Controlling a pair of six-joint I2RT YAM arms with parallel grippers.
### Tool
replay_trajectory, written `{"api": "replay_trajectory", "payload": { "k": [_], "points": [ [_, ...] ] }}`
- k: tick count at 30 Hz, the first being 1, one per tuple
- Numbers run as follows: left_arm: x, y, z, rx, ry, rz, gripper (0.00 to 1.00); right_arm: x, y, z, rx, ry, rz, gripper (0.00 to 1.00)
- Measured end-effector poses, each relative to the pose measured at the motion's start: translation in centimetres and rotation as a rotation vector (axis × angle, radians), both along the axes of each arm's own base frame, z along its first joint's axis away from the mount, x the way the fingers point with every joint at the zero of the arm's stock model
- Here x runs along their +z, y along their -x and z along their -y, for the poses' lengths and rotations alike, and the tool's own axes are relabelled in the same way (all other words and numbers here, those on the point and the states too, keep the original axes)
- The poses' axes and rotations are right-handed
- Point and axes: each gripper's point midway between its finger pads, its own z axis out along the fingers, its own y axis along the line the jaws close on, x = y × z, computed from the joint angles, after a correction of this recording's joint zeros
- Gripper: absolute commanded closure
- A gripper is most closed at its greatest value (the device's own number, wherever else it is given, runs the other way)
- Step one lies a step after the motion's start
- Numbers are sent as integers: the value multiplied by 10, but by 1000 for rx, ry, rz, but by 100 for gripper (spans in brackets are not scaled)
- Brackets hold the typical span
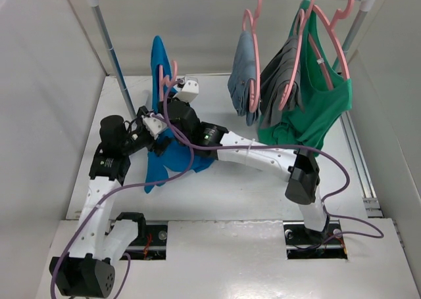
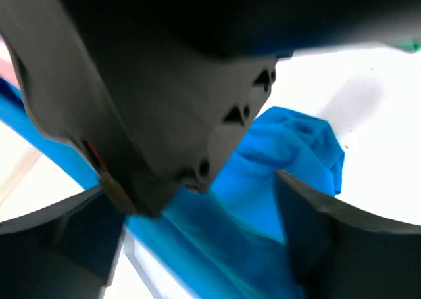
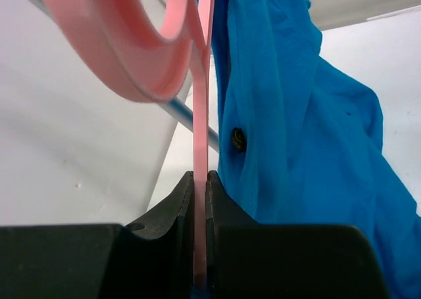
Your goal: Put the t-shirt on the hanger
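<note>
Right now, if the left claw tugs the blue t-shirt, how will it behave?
Likely floppy: the t-shirt drapes in loose folds beside the pink hanger held by the right claw and crumples on the table. Probably light, since the cloth looks thin. It may slip along the hanger's smooth plastic if tugged sideways.

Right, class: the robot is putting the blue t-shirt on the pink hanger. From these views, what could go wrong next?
1. The right gripper pinches only a thin strip of the hanger, so it might twist or slip under the cloth's weight.
2. The left gripper stands open, not gripping the bunched t-shirt, which could slide off.
3. The two arms are crowded together, and the purple cable crossing the t-shirt could snag.
</note>
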Motion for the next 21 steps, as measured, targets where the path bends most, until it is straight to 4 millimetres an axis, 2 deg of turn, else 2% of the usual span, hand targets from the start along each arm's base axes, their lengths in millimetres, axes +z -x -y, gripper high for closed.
{"api": "replay_trajectory", "payload": {
  "k": [4,5,9,15,21],
  "points": [
    [-8,-9,-4,49,-3,-33,61,0,-10,3,-11,-42,-8,100],
    [-11,-10,-6,62,-7,-46,74,0,-12,4,-17,-54,-9,100],
    [-20,-20,-25,180,-24,-79,100,-2,-18,10,-55,-75,-15,100],
    [-20,-16,-28,238,19,-130,100,-3,-17,8,-53,-92,-22,100],
    [-12,-1,-27,272,86,-169,100,2,-7,2,-15,-104,-17,100]
  ]
}}
